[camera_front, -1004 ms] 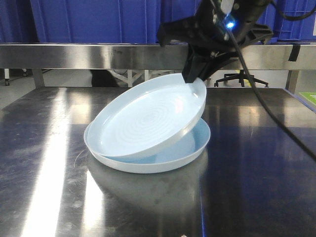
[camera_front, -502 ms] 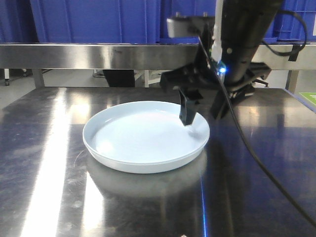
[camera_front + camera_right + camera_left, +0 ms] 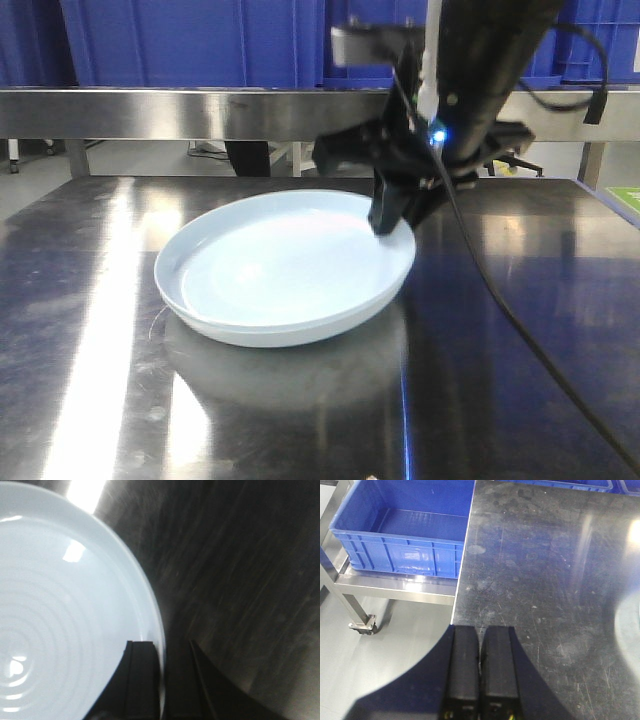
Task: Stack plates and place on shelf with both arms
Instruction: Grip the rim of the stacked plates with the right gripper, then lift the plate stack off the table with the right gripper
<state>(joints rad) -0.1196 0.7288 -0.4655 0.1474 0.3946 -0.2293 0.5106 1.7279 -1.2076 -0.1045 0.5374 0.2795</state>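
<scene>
Plates (image 3: 280, 265) near the middle of the shiny steel counter (image 3: 520, 350), stacked one inside the other and so snug as to look almost like one pale dish. Right side of the stack seeming tipped up a little, left side down on the counter. Right gripper (image 3: 395, 222) at that raised rim, black, with a small blue light just above. Jaws clamped on the rim: one finger (image 3: 142, 675) over the inside of the dish, the other outside, edge pinched between. Black cable (image 3: 520, 320) hanging from the arm and running down across the right of the front view. Long steel shelf (image 3: 150, 112) behind the counter, blue bins (image 3: 190, 40) above it.

Left gripper (image 3: 480, 675) above an edge of the counter, black too. Jaws pressed tight together. Beside and below that edge, a blue crate (image 3: 405, 535) on a low steel rack, grey floor (image 3: 380, 650) next to it. Faint pale blur at the right edge of the left wrist view, too fuzzy to name.
</scene>
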